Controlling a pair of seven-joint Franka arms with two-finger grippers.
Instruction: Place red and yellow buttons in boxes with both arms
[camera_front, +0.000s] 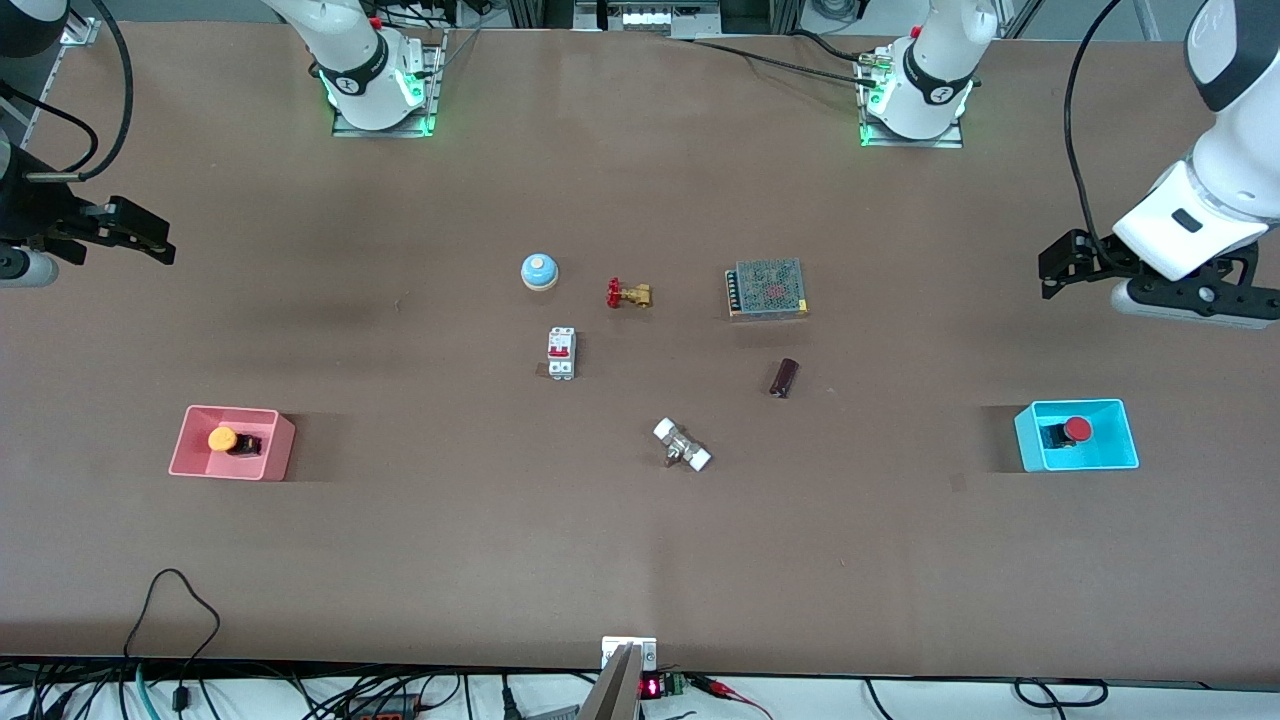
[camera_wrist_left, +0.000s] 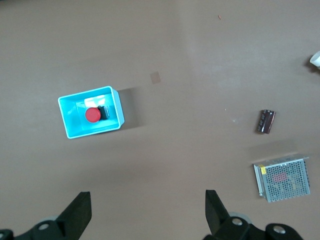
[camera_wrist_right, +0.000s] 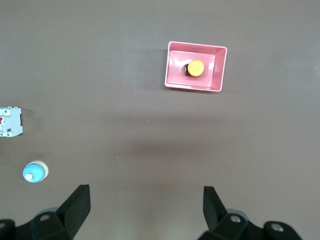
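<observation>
Both buttons look placed: the yellow button (camera_front: 222, 439) lies in the pink box (camera_front: 190, 450) at lower left of the front view, the red button (camera_front: 1077, 429) in the cyan box (camera_front: 1125, 440) at lower right. Your left gripper (camera_wrist_left: 147, 215) and right gripper (camera_wrist_right: 146, 212) hang with jaws spread wide, holding nothing. Finish cleanly by holding both arms up, well apart from the boxes.

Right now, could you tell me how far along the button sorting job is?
It looks finished. The yellow button lies in the pink box, and the red button lies in the cyan box. Nothing is in hand: the left gripper is open and empty above the table near the cyan box, and the right gripper is open and empty near the pink box. No button is left on the table.
</observation>
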